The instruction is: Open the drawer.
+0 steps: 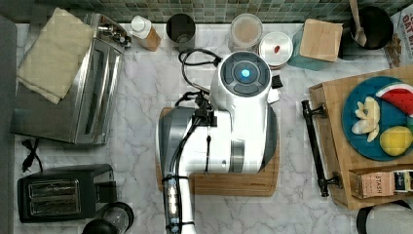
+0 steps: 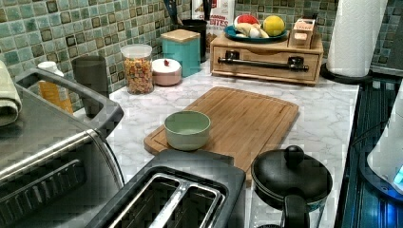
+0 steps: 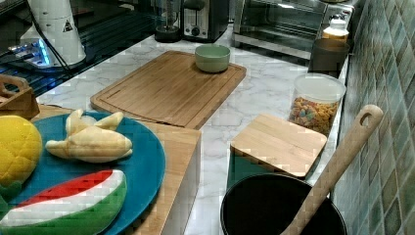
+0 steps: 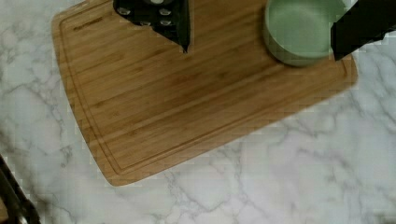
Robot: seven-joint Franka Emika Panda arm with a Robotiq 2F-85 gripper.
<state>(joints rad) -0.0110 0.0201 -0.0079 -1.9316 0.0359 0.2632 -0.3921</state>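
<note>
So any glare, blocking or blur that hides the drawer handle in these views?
Top view: the drawer handle reads crisp black against marble, unblocked. Left view: the handle is evenly lit, no glare. Wrist view: a dark bar at the frame corner, too cropped to identify; claw fingers wide apart above the cutting board.

My fingers (image 4: 186, 28) stand wide apart above the cutting board (image 4: 187, 102), with a green bowl (image 4: 299, 28) below at one corner of the board. Between the board and the drawer (image 2: 266, 64) lies a bare strip of marble counter (image 2: 318, 118). The drawer's black handle (image 2: 263, 61) faces that strip, unblocked. A paper towel roll (image 2: 354, 35) stands just beside the drawer at the left view's right. A teal canister (image 2: 183, 50) stands near the drawer's other end.
</note>
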